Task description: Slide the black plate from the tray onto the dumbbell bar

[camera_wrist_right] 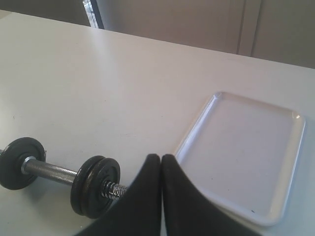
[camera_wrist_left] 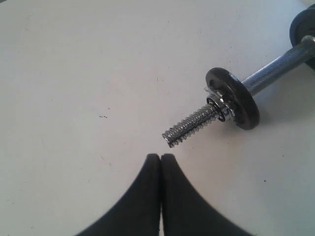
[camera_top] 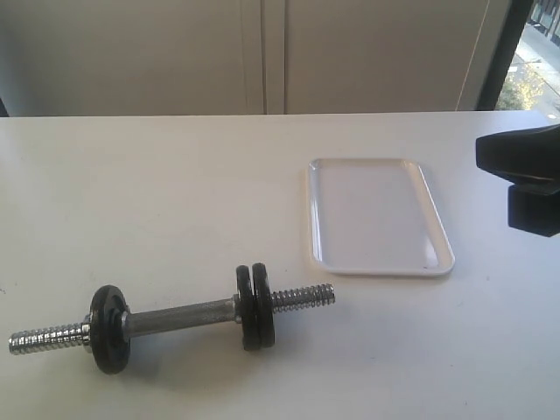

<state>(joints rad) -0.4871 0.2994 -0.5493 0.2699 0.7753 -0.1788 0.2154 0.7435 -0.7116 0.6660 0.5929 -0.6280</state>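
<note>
The dumbbell bar (camera_top: 179,317) lies on the white table at the front left, with one black disc (camera_top: 110,328) near its left end and two pressed together right of the grip. The outer of that pair, next to the threaded end, is the black plate (camera_top: 263,306) (camera_wrist_right: 97,173). No disc lies in the white tray (camera_top: 372,210) (camera_wrist_right: 246,147). My left gripper (camera_wrist_left: 161,156) is shut on nothing, high above the table. Above the table, to the right of the tray, my right gripper (camera_wrist_right: 161,156) is also shut on nothing.
A black part of the right arm (camera_top: 525,175) reaches in at the right edge, beside the tray. A pale wall with cabinet seams (camera_top: 271,52) runs behind the table's far edge. A window strip (camera_top: 534,52) shows at the back right.
</note>
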